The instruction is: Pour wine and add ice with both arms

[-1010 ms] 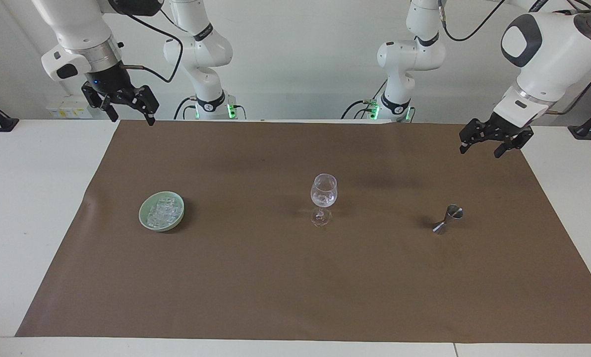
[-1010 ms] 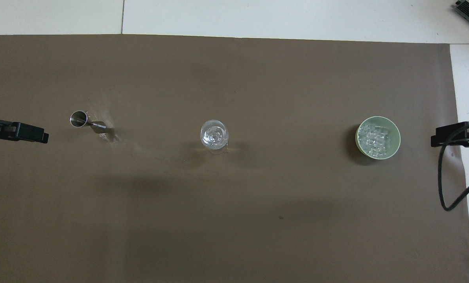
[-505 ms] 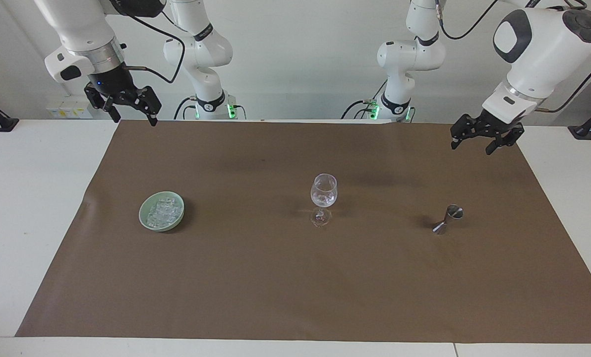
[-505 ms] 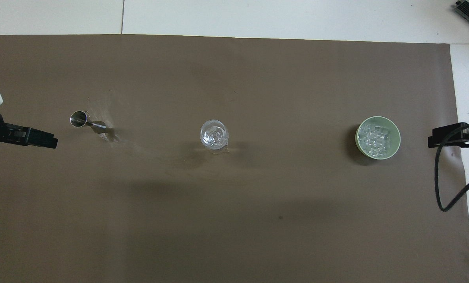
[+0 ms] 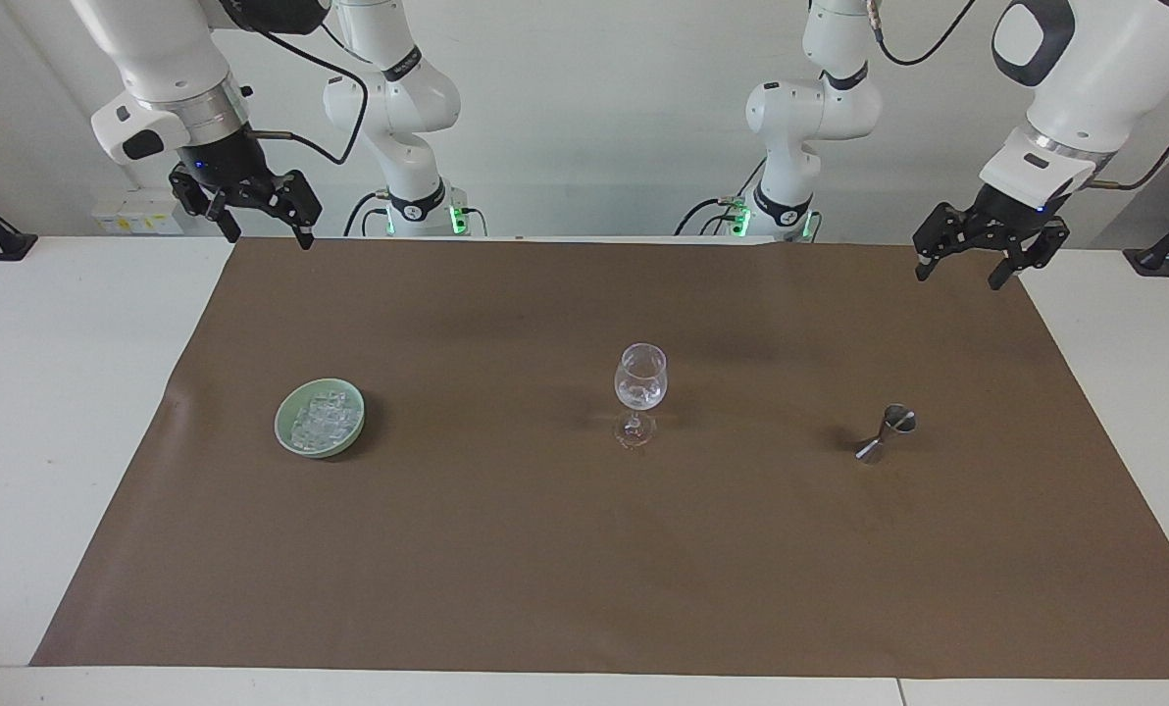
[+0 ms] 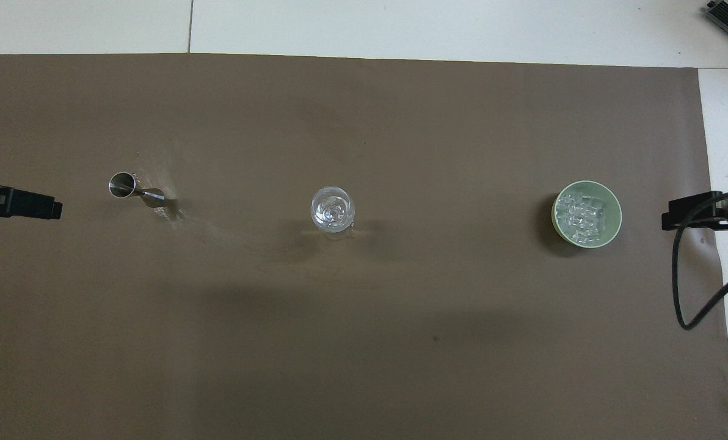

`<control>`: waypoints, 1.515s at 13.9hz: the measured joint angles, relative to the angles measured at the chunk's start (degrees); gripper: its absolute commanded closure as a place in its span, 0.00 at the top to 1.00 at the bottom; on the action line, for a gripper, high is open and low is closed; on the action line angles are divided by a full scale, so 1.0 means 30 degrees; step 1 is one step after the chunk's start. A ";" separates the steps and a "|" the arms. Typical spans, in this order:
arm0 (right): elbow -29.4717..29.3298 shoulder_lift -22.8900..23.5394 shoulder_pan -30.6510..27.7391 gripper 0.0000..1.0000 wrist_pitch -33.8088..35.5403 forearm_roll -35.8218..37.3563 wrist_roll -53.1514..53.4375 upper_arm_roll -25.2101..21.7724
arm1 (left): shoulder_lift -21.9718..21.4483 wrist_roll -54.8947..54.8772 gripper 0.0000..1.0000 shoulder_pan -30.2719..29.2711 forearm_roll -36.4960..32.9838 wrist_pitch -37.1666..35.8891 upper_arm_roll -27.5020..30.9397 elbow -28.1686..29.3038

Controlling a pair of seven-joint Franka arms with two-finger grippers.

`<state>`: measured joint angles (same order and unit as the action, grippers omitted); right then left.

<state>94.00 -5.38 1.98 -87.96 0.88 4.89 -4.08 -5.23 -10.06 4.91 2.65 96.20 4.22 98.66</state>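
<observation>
At the lower left of the facing view, the ice (image 5: 322,420) lies heaped in one green bowl (image 5: 288,440) on the brown mat (image 5: 584,569), with one wine glass (image 5: 639,384) upright at centre and one steel jigger (image 5: 889,431) toward the right. Two grippers hang empty with jaws spread wide: the right gripper (image 5: 264,222) at upper left, the left gripper (image 5: 970,259) at upper right. The slick cubes could slip from a pinch, and the tall-stemmed glass could topple if bumped.
</observation>
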 measured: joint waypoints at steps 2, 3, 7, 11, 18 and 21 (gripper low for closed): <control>0.0002 0.0000 0.0012 1.00 0.0001 -0.0004 0.0000 0.0003 | 0.0001 0.0000 1.00 0.0000 -0.0005 0.0000 -0.0004 0.0001; 0.0003 0.0000 0.0012 1.00 0.0001 -0.0004 0.0000 0.0003 | 0.0001 0.0000 1.00 0.0000 -0.0007 0.0000 -0.0002 0.0001; 0.0007 0.0000 0.0014 1.00 0.0002 -0.0006 0.0000 0.0004 | 0.0001 0.0000 1.00 0.0000 -0.0008 -0.0080 -0.0007 0.0008; 0.0011 0.0000 0.0014 1.00 0.0002 -0.0007 0.0000 0.0004 | 0.0001 0.0001 1.00 0.0011 -0.0009 -0.0103 -0.0048 0.0011; 0.0016 0.0000 0.0014 1.00 0.0002 -0.0008 0.0000 0.0004 | -0.0007 0.0010 1.00 -0.0002 -0.0021 -0.0230 0.0155 0.0011; 0.0017 0.0000 0.0014 1.00 0.0003 -0.0008 0.0000 0.0004 | -0.0126 0.0056 1.00 -0.0043 -0.0065 -0.0824 0.0210 0.0002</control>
<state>94.05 -5.38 2.02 -87.96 0.85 4.89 -4.07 -5.61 -9.90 4.78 2.46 93.73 4.85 98.67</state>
